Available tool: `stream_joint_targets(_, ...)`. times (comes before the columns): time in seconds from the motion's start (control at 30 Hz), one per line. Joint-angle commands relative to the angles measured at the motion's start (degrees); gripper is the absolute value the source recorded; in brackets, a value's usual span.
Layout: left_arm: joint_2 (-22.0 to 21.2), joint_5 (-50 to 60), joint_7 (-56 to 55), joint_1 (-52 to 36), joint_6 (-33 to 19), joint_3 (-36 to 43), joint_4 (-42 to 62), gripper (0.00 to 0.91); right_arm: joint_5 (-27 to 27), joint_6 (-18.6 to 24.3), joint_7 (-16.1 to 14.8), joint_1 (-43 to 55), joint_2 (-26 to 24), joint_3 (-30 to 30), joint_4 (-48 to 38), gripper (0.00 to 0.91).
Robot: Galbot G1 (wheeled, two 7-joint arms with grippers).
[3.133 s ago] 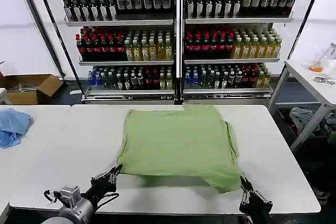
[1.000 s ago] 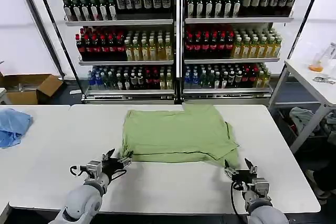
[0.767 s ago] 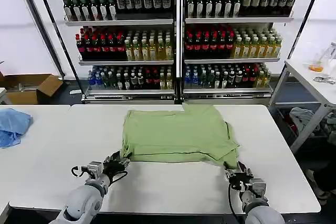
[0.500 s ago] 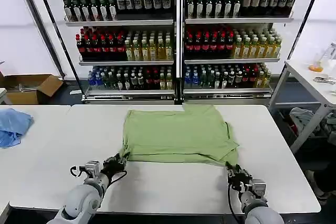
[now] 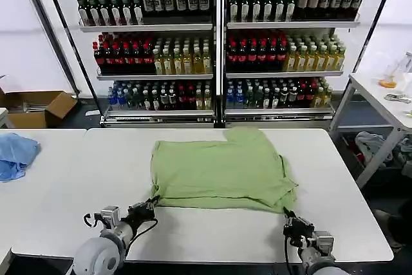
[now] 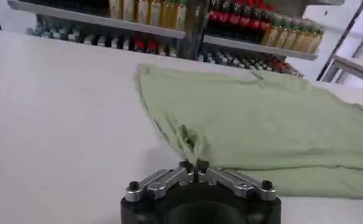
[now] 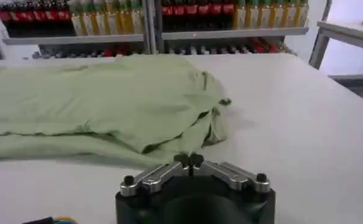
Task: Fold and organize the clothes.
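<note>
Shirt: the light green shirt (image 5: 222, 167) lies in the middle of the white counter (image 5: 58, 185), already folded once into a wide band, with its near edge doubled and a little wavy.
Left pincer: the left pincer (image 5: 152, 203) is at the near left corner of the shirt. In the left wrist view its fingers are together, and a small ridge of cloth stands right at the tips. It seems to pinch that corner, but the hold looks thin.
Right pincer: the right pincer (image 5: 289, 219) is at the near right corner. In the right wrist view the fingers are together, and the cloth reaches the tips, so it seems to pinch that corner thinly.
Risk one: if the left pincer pulls while it keeps only this small pinch, the corner can slip out, or the top layer can be dragged and the fold will open.
Risk two: if only one side is moved, the band can turn on the counter and the edges will no longer lie in line.
Risk three: the loose sleeve at the right corner sticks out, so a next fold can trap it and leave a lump.
Other cloth: a light blue cloth (image 5: 16, 154) lies far to the left, well apart from the shirt.
</note>
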Motion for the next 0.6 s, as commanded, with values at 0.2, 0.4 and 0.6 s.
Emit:
stream_joint_targets(0.2,2.84,-0.46,0.12,16.88,0.66,-8.09,-13.84,0.020,-5.85,1.09,-0.93,-18.56,-1.61,6.97,11.78,0.000)
stream_joint_targets(0.4,3.98,-0.18,0.32,20.29,2.74,-10.08,-17.39,0.574,-11.35,-2.61,-2.73,-22.13,-0.66,6.15,16.35,0.907)
stream_joint_targets(0.6,5.64,0.00,0.04,18.74,3.32,-12.63,-19.75,0.907,-10.49,3.90,-0.86,-19.49,-0.43,8.35,19.27,0.907)
